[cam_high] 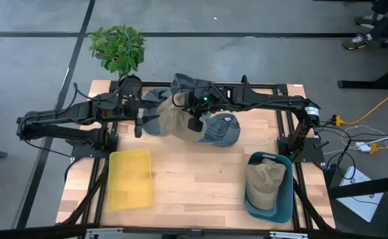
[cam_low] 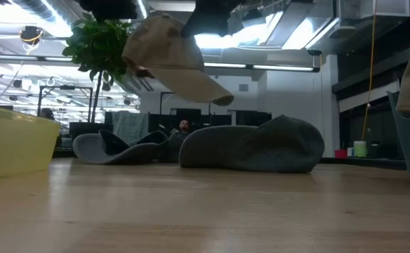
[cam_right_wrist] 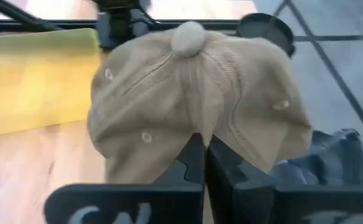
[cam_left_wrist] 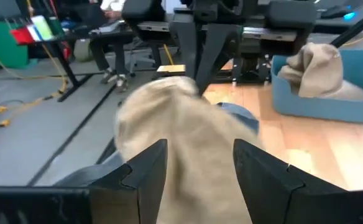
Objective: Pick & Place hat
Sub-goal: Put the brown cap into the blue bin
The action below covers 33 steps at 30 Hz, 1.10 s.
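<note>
Potted plant (cam_high: 119,48) at table's (cam_high: 194,179) far left corner; shoes (cam_high: 357,41) on floor beyond.

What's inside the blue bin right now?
One tan cap sits in the blue bin, filling most of it; whatever lies beneath it is hidden. The right gripper holds a second tan cap raised over the grey caps, facing the open left gripper.

Robotics lab or open-plan office floor. Wooden table (cam_high: 200,179) sits on grey concrete, with a yellow cable (cam_high: 380,106) and white papers (cam_high: 360,199) on the floor beside it. Beyond the table: exposed ceiling with strip lights (cam_low: 261,67), desks, office chair bases (cam_left_wrist: 116,74), potted plant (cam_high: 117,48) at its back edge.
</note>
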### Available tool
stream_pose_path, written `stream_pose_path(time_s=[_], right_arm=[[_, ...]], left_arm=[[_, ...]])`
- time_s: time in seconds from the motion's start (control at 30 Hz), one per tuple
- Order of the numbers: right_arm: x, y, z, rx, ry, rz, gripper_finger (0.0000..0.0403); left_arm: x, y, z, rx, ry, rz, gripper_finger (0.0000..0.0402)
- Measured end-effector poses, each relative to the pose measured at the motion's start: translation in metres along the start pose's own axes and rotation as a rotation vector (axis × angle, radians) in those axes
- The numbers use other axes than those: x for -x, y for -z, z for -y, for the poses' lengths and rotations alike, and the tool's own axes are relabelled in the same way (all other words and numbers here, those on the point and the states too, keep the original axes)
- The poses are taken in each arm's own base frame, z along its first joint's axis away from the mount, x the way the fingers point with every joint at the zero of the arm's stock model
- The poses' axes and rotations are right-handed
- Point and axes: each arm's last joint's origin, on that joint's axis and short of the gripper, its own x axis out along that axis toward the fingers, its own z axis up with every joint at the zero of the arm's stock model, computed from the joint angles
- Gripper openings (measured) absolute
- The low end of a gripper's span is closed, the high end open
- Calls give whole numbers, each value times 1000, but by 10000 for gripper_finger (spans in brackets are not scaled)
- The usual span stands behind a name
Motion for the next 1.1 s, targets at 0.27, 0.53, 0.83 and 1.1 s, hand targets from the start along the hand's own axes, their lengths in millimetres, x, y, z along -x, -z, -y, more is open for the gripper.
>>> stream_pose_path(time_s=[0.27, 0.53, 0.83, 1.1], right_arm=[[1, -8, -4, 68, -162, 97, 2], [3, -18, -6, 53, -235, 215, 4], [3, -19, -5, 16, -238, 213, 4], [3, -18, -5, 19, -237, 213, 5]], left_arm=[[5, 10, 1, -72, 16, -94, 180], [-27, 2, 6, -110, 85, -29, 180], [-59, -5, 11, -99, 92, 72, 180], [-69, -1, 13, -61, 108, 36, 180]])
